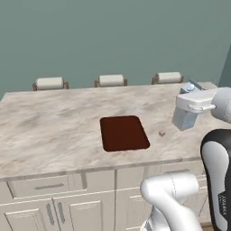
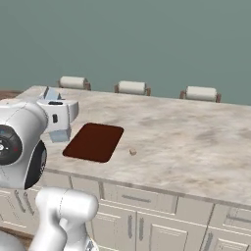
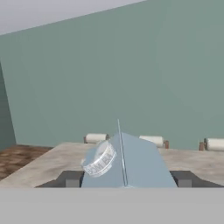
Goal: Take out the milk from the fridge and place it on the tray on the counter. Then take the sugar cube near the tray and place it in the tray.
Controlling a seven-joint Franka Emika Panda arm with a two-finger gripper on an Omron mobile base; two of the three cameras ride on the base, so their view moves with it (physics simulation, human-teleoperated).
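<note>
My gripper (image 3: 127, 178) is shut on the milk (image 3: 127, 162), a pale carton with a light blue top. It holds the milk (image 1: 183, 119) in the air over the counter (image 1: 54, 126), apart from the tray. The dark finger tips (image 3: 70, 178) press the carton's two sides. The reddish-brown tray (image 1: 124, 133) lies flat and bare on the counter's middle. The tiny tan sugar cube (image 1: 162, 133) rests just right of it. In the right base view the milk (image 2: 59, 132) hangs left of the tray (image 2: 94, 142) and the sugar cube (image 2: 132, 152). The fridge is out of view.
Three stools (image 1: 111, 80) with white backs stand along the counter's far edge before a green-grey wall. Cream drawers and doors (image 1: 49, 200) run under the near edge. My own arm (image 1: 219, 176) rises close in front.
</note>
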